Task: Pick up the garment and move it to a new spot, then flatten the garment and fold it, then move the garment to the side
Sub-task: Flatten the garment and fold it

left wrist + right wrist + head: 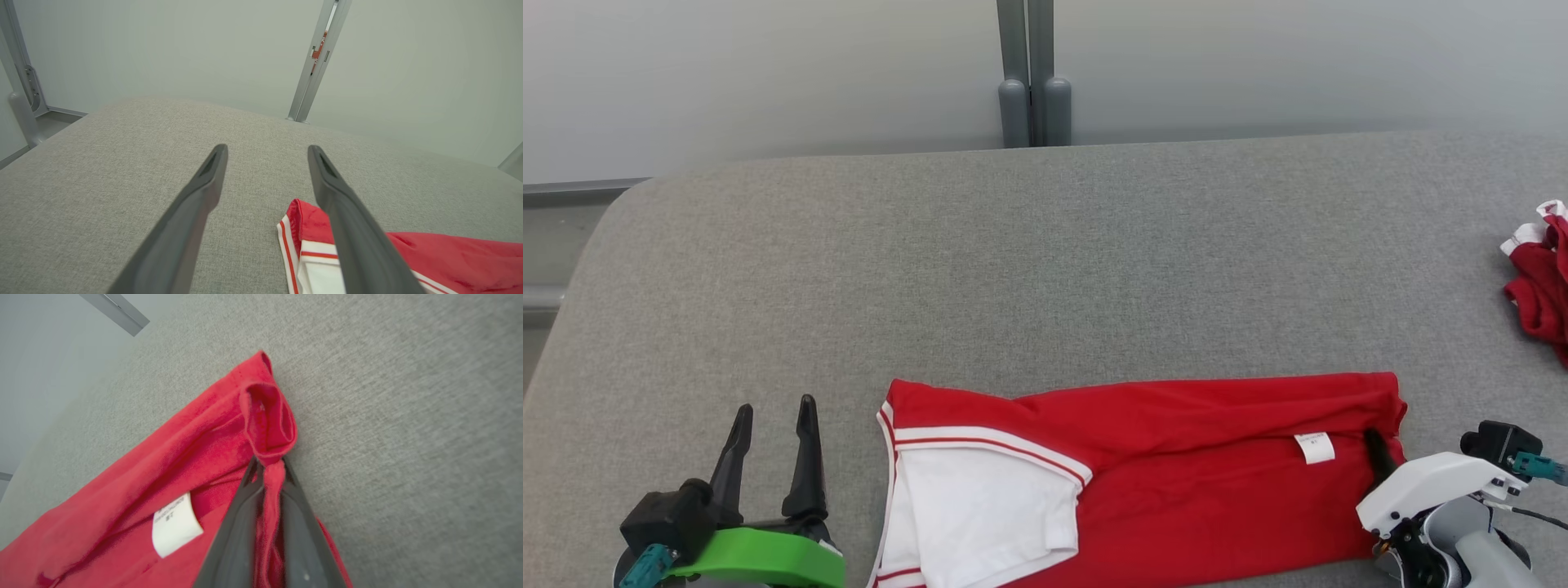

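- Left gripper [775, 406] stands open, fingers spread over the bare grey cushion [1045, 269], just left of the red garment [1176, 441]
- Right gripper [267, 467] is clamped on a bunched fold at the garment's right edge
- The garment lies along the cushion's near edge, white panel [988, 506] leftward, label [1315, 447] rightward
- Crumpled red-and-white cloth [1539, 278] at far right
- Grey post [1033, 82] behind

Folded red-and-white fabric garment [1176, 474] on grey cloth-covered bench [1045, 269], right of left gripper [772, 425], its end inside right gripper [1372, 441]; crumpled red-and-white cloth [1539, 286] lies farther right.
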